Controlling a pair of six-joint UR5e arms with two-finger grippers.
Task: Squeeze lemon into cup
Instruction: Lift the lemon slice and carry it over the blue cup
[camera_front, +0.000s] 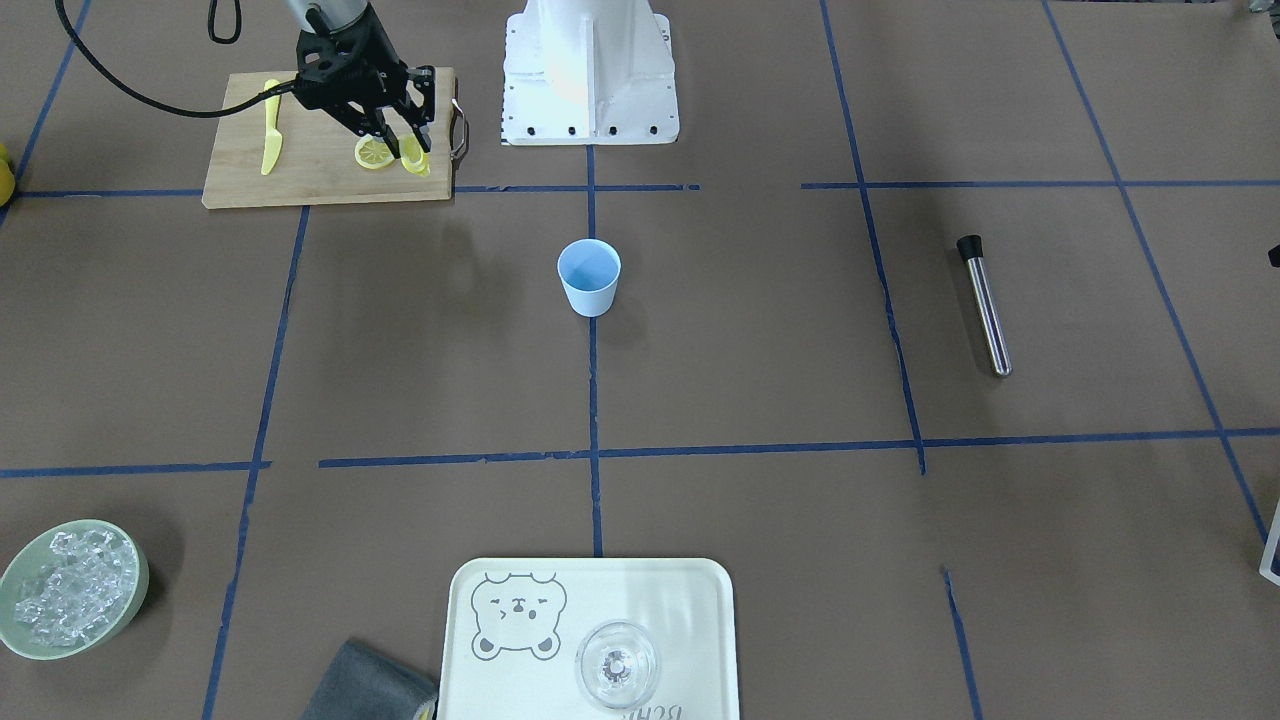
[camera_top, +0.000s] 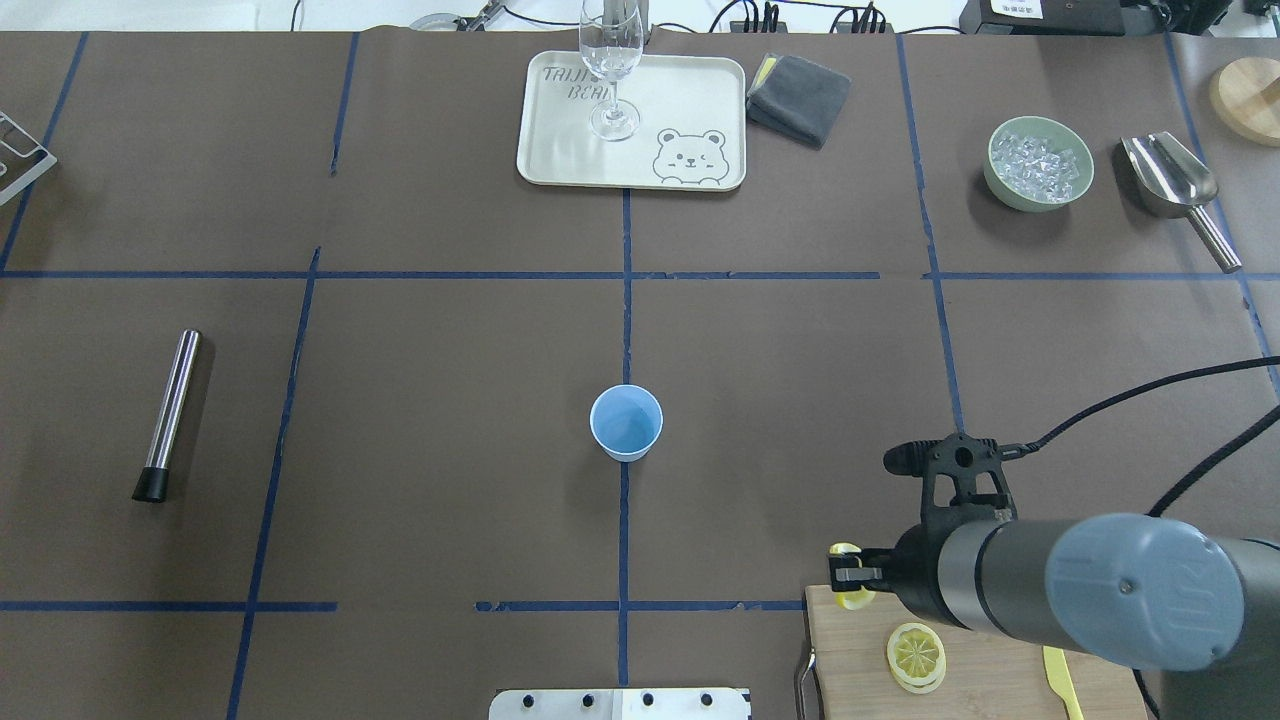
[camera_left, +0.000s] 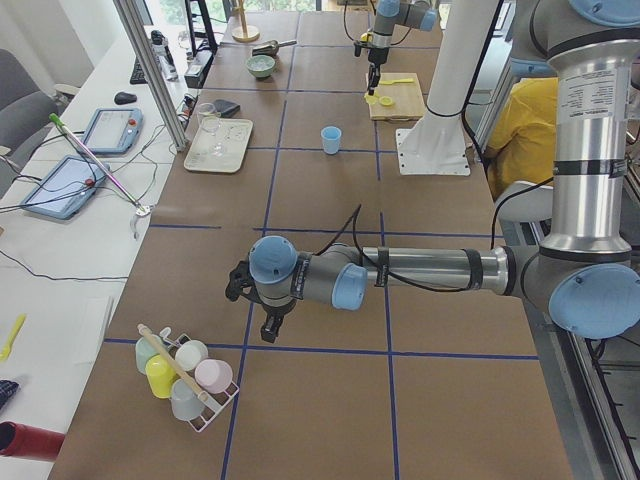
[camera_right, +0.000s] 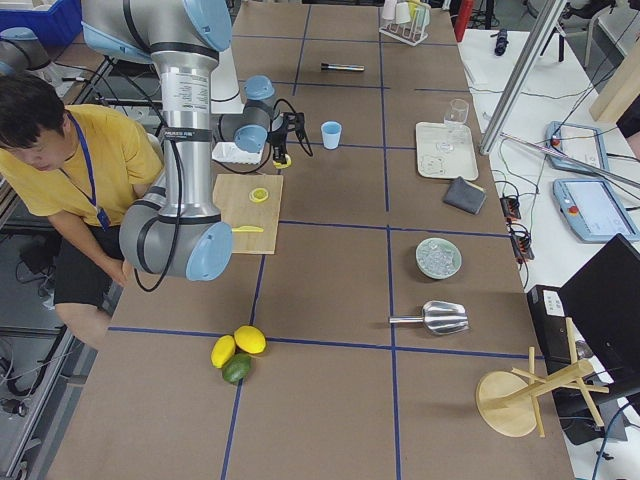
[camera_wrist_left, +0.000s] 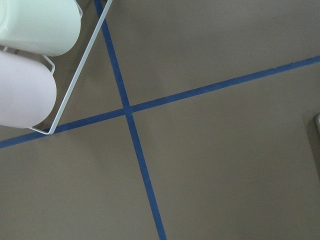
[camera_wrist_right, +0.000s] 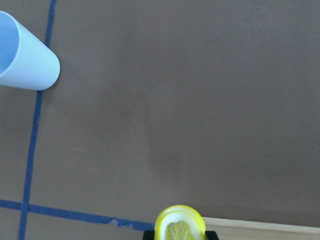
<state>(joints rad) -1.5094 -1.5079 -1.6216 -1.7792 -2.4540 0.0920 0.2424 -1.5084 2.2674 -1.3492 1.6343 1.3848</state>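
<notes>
My right gripper (camera_front: 408, 152) is shut on a lemon slice (camera_front: 416, 161), held on edge just above the corner of the wooden cutting board (camera_front: 320, 180). The slice shows between the jaws in the right wrist view (camera_wrist_right: 179, 228) and in the overhead view (camera_top: 853, 598). A second alike slice (camera_front: 375, 153) lies flat on the board (camera_top: 850, 665). The light blue cup (camera_front: 589, 277) stands upright at the table's middle (camera_top: 626, 422), apart from the gripper. My left gripper (camera_left: 268, 328) shows only in the exterior left view; it is open.
A yellow knife (camera_front: 270, 135) lies on the board. A metal tube (camera_top: 170, 410) lies on the left side. A tray (camera_top: 560, 160) with a clear glass (camera_top: 612, 70), a grey cloth (camera_top: 800, 95), a bowl of ice (camera_top: 1038, 163) and a scoop (camera_top: 1170, 180) are at the far edge. A cup rack (camera_left: 185, 375) stands beside the left arm.
</notes>
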